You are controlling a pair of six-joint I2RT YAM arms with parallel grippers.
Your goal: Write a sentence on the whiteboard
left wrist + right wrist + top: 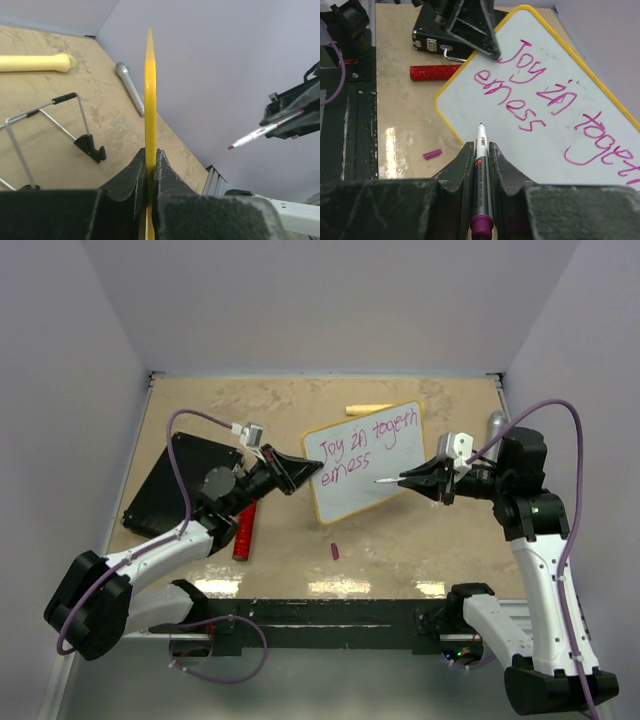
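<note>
The whiteboard (372,472), white with a yellow rim, is held up by its left edge in my left gripper (300,472), which is shut on it. In the left wrist view the board shows edge-on as a yellow strip (149,95) between the fingers of the left gripper (150,161). The sentence (365,445) in pink marker reads "Joy in togeth" over "erness" (540,95). My right gripper (422,480) (481,150) is shut on a pink-capped marker (481,165). Its tip points at the board's blank lower part (485,107) and stays apart from the surface, as the marker (265,131) shows in the left wrist view.
A black flat case (180,485) lies at the left, with a red glittery tube (244,530) beside it. The marker's pink cap (335,550) lies near the front. At the back are a yellow cylinder (370,408) and a silver microphone (495,425). A wire stand (50,125) rests under the board.
</note>
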